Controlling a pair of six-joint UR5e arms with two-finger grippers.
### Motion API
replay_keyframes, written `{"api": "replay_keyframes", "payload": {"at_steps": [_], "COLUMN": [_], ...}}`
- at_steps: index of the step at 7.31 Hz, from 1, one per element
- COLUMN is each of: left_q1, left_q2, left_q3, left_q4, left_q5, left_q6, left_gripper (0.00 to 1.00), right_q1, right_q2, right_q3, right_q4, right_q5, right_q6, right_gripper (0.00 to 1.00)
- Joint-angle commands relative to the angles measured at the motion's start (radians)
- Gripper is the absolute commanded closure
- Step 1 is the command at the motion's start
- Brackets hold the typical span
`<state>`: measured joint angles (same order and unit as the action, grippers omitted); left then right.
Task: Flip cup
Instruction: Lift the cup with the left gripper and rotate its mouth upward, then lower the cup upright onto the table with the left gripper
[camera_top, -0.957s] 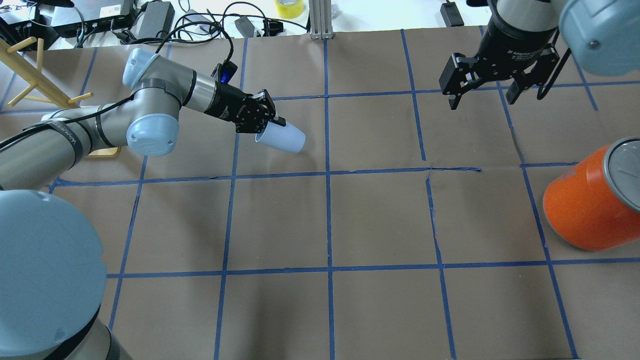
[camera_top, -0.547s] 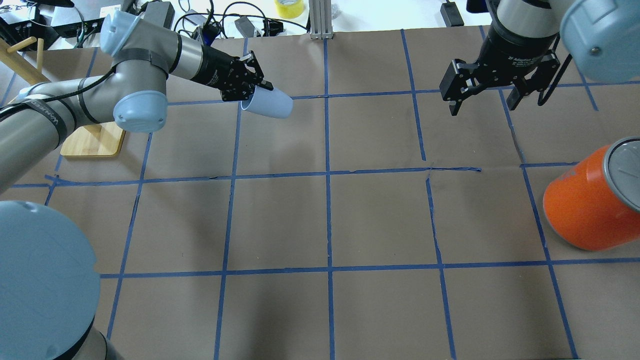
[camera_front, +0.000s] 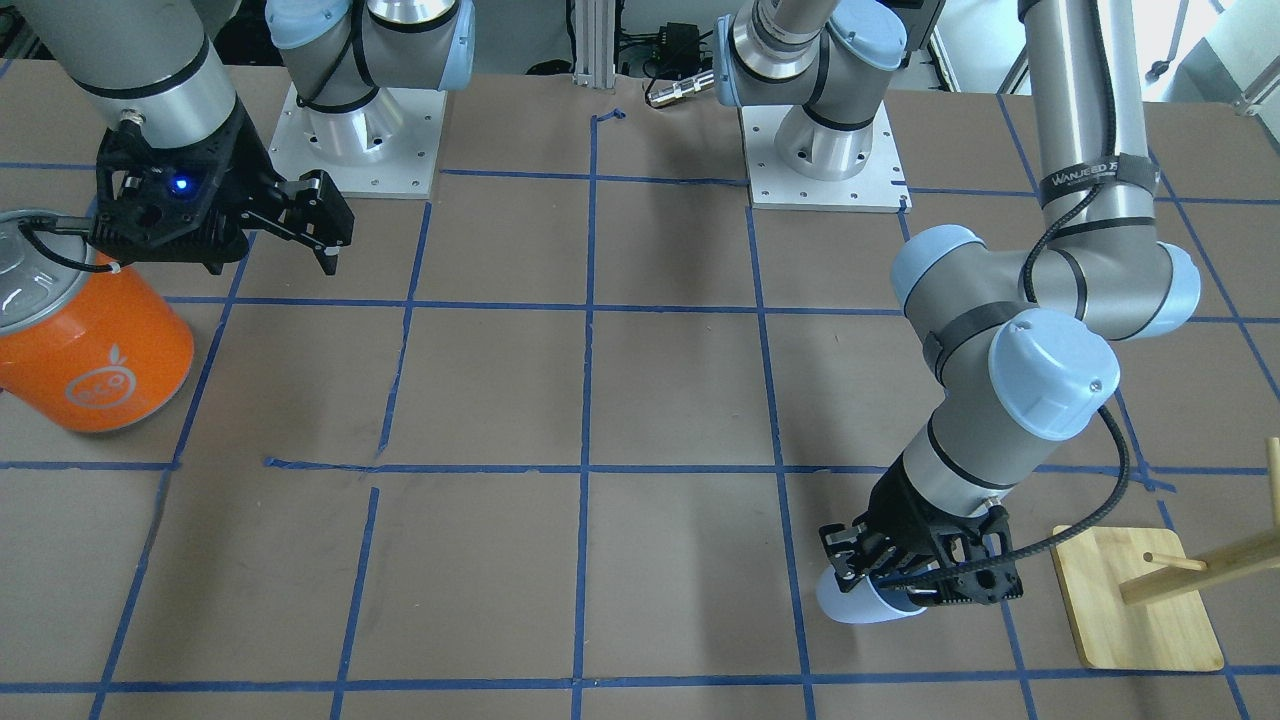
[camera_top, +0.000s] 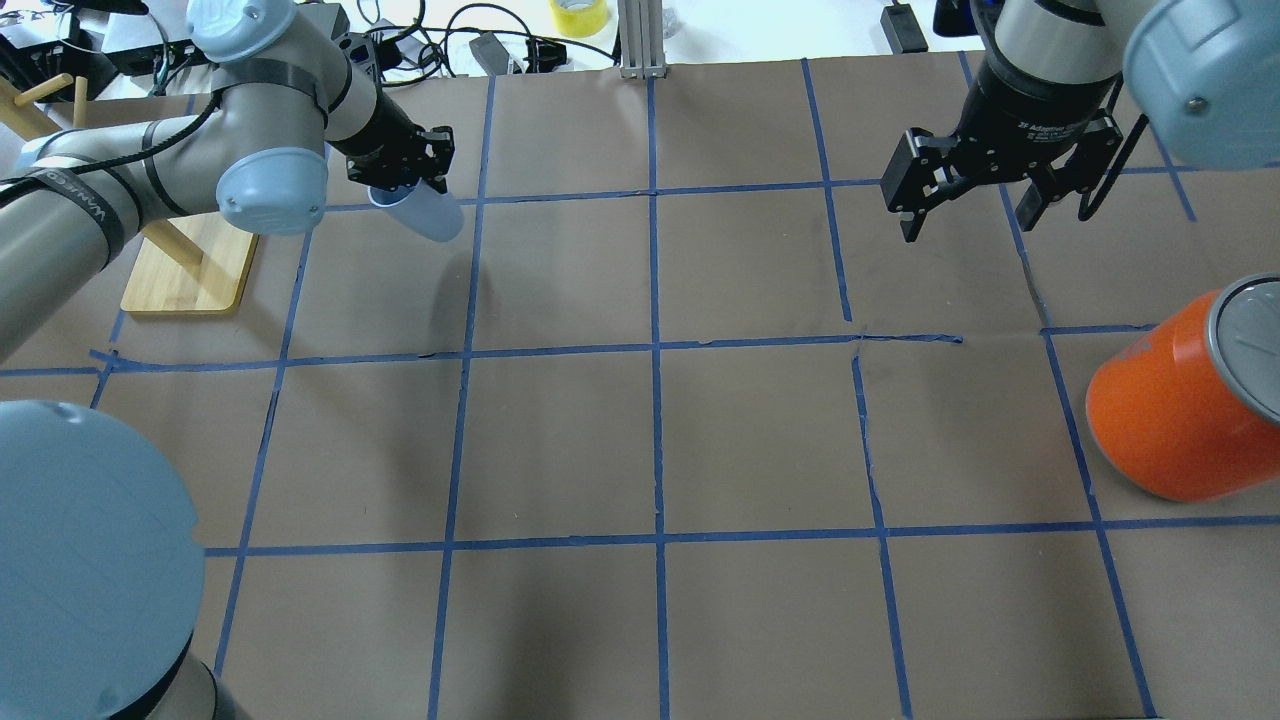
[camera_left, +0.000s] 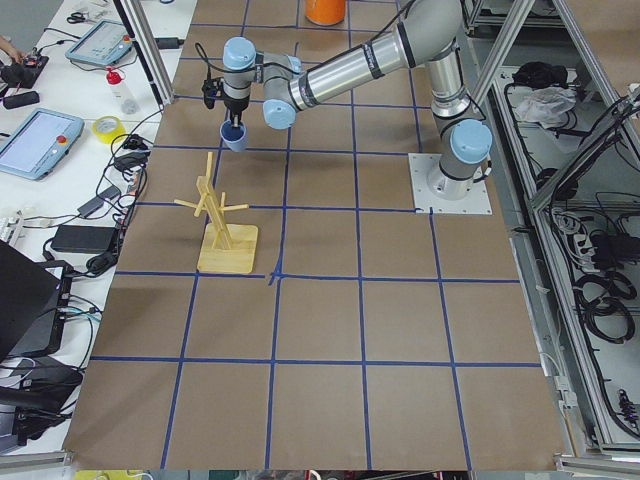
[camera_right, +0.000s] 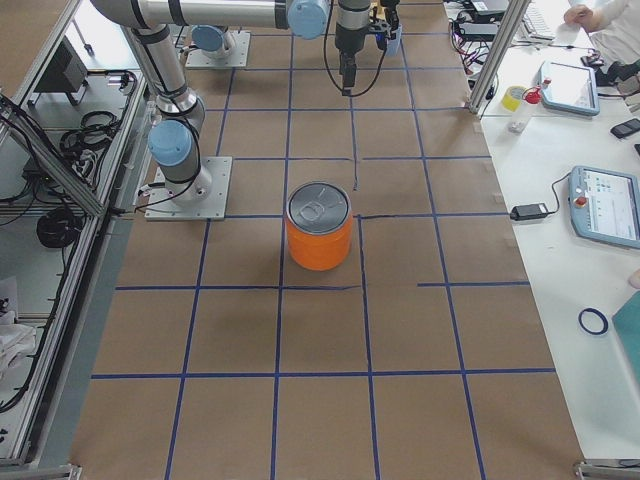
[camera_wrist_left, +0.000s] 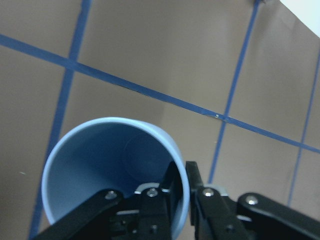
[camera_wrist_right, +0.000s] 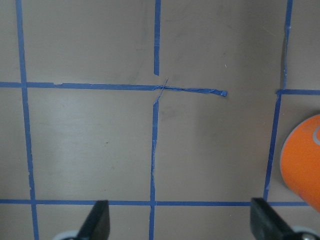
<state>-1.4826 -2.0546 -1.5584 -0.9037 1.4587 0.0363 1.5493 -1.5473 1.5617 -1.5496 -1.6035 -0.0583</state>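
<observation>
Orange can (camera_top: 1170, 420) stands on the papered counter (camera_top: 650, 450), near right. Farther back, the right gripper (camera_top: 967, 228) hangs with fingers spread wide, empty. Far left, the left gripper (camera_top: 415, 188) fingers pinch the rim of the cup (camera_top: 432, 216), which is tilted and held above the counter.

The desk (camera_top: 760, 440), brown with a blue tape grid (camera_top: 657, 450), carried an orange can (camera_top: 1160, 420) at 3 o'clock and a wooden rack (camera_top: 190, 275) at 10 o'clock.
</observation>
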Motion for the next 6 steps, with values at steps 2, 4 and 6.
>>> {"api": "replay_keyframes", "payload": {"at_steps": [2, 4, 6], "left_q1": [-0.001, -0.001, -0.001], "left_q2": [-0.013, -0.009, 0.007], "left_q3": [-0.028, -0.041, -0.054], "left_q4": [-0.024, -0.017, -0.014], "left_q5": [0.161, 0.161, 0.163], "left_q6": [0.305, 0.310, 0.304], "left_gripper": [1.00, 0.90, 0.00], "right_q1": [0.000, 0.000, 0.000], "right_q2": [0.000, 0.000, 0.000], "right_q3": [0.000, 0.001, 0.008], "right_q4": [0.003, 0.003, 0.003], "right_q5": [-0.001, -0.001, -0.007], "right_q6": [0.000, 0.000, 0.000], "right_gripper": [0.00, 0.00, 0.00]}}
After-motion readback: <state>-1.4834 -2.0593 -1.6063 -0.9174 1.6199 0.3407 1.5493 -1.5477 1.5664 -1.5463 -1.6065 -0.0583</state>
